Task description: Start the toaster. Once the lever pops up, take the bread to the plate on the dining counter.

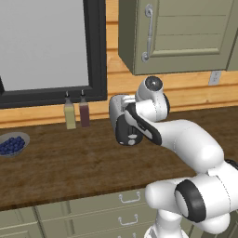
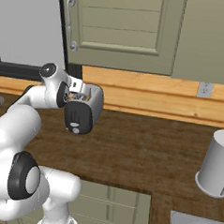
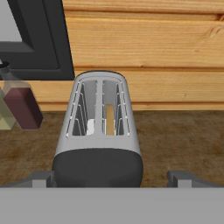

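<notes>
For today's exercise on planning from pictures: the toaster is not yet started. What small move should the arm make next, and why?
Probably ease the open gripper down and forward to the toaster's black end panel, feeling for the lever. In the hand view the fingertips straddle that near end with nothing held, and the bread stands in the right slot. The lever itself cannot be made out, so this is a judgement.

The toaster (image 3: 98, 131) stands on the surface (image 1: 69, 158) near the wall, bread (image 3: 110, 119) in its right slot. Two bottles (image 1: 76, 110) stand to its left, a bowl (image 1: 12, 144) farther left, a paper towel roll well right.
</notes>
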Motion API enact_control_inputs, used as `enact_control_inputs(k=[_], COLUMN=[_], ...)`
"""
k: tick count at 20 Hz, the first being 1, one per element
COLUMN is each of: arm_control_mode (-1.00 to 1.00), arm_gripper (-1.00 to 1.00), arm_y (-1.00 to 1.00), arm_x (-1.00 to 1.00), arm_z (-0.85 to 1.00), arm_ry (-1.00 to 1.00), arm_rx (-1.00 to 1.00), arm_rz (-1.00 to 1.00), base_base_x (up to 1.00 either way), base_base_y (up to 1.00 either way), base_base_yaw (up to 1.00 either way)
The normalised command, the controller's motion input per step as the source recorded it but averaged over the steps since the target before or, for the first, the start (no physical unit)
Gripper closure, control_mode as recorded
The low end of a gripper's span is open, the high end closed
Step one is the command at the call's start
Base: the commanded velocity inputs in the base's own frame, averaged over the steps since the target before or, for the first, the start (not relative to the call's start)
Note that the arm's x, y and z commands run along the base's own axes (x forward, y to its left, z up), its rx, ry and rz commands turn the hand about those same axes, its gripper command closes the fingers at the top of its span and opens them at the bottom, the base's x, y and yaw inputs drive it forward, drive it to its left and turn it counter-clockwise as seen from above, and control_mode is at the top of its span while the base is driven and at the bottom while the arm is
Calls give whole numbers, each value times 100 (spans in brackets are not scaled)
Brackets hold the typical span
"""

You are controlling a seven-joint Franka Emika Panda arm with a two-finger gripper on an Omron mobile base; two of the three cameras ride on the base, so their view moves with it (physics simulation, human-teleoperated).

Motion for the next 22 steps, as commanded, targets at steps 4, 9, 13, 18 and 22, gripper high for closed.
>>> enact_control_inputs(k=[4, 9, 13, 18, 22], arm_control_mode=[-100, -100, -100, -100, -100], arm_gripper=[-100, -100, -100, -100, -100], arm_y=[0, 0, 0, 0, 0], arm_x=[0, 0, 0, 0, 0], arm_z=[0, 0, 0, 0, 0], arm_ry=[0, 0, 0, 0, 0], arm_rx=[0, 0, 0, 0, 0], arm_rz=[0, 0, 0, 0, 0], base_base_x=[0, 0, 0, 0, 0], base_base_y=[0, 0, 0, 0, 0], base_base_yaw=[0, 0, 0, 0, 0])
